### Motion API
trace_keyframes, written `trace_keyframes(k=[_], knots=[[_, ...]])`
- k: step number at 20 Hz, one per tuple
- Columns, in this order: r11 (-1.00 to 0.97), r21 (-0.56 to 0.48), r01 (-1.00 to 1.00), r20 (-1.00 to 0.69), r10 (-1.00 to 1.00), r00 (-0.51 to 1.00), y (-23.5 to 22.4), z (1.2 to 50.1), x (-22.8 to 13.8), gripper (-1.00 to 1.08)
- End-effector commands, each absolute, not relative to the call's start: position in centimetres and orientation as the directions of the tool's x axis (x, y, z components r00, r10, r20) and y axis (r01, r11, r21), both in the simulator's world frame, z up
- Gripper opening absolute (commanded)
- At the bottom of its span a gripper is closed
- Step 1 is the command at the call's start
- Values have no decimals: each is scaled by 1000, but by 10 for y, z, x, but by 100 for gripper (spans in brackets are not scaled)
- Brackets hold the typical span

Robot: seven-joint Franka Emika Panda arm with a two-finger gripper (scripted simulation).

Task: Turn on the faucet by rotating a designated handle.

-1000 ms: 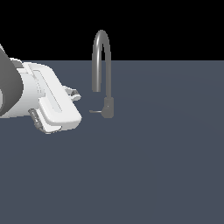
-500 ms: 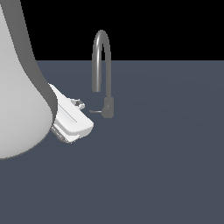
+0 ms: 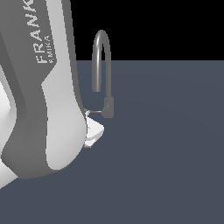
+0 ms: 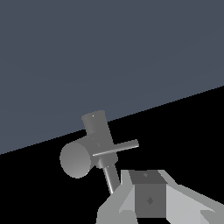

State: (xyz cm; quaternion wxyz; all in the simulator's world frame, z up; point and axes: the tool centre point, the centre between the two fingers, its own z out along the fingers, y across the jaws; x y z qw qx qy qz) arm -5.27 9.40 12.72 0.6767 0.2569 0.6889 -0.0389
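Note:
The faucet (image 3: pixel 101 57) is a slim grey gooseneck rising from a dark blocky body (image 3: pixel 108 107) out on the slate floor. Its handle (image 3: pixel 96 111), a thin light rod, sticks out from that body toward the exterior view's left. My gripper (image 3: pixel 94 131) shows only as a white tip just below the handle's free end; my own arm hides the rest. In the wrist view the handle (image 4: pixel 116 148) crosses the faucet body (image 4: pixel 81 157), and my gripper (image 4: pixel 148 186) sits close beside it, fingers together with no gap and nothing held.
My large white and grey arm (image 3: pixel 39 87) fills the exterior view's left half and blocks what lies behind it. A flat dark slate floor (image 3: pixel 166 157) spreads to the exterior view's right and toward the front.
My arm has swung across in front of the exterior camera and now looms much larger. The gripper has moved right, up to the handle's free end. The handle's angle looks unchanged.

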Motion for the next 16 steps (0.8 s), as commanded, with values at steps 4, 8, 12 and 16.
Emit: trace_keyframes(k=[4,8,12,16], knots=[[918,216,332,-975,220,25,87,110,-45,-100],[948,157,276,-987,159,13,81,98,-38,-100],[969,102,226,-995,103,5,75,87,-32,-100],[981,57,185,-998,58,2,70,80,-27,-100]])
